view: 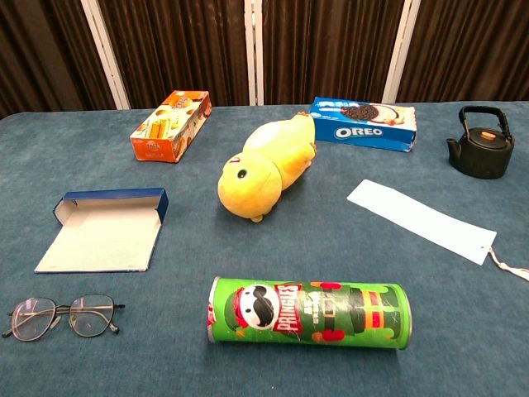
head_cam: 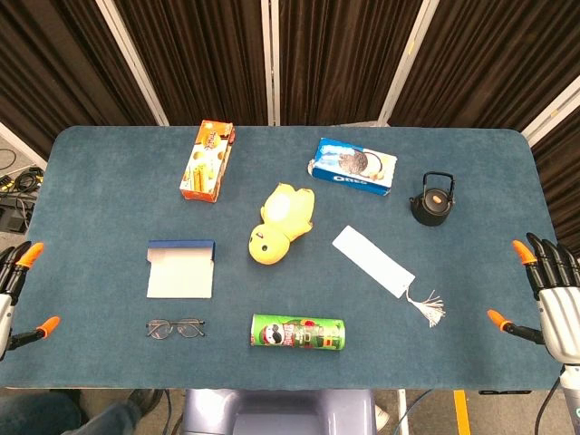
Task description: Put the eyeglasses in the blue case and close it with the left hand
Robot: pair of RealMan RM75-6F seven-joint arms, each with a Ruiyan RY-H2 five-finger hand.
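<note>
The left hand (head_cam: 16, 294) sat at the worktop's left edge, partly cut off by the frame, its orange-tipped fingers apart and holding nothing. The right hand (head_cam: 551, 294) hung at the right edge, likewise spread and empty, its wrist running out of the picture. Neither hand showed in the chest view.

The eyeglasses (view: 59, 317), thin wire frames with round clear lenses, lay flat on the blue felt-like worktop (head_cam: 100, 190) near the front left, arms folded. Just behind them, not touching, the blue case (view: 107, 227) lay open, a flat rectangular box with a pale lining and a low blue rim at its far side.

A glossy green Pringles tube (view: 308, 313) lay on its side at front centre. Behind it rested a soft yellow plush duck (view: 264, 165), an orange carton (view: 171, 126), a blue Oreo pack (view: 364, 124) and a small black kettle (view: 482, 145). A white paper strip (view: 421, 219) lay to the right, its tassel cut off in the chest view.
</note>
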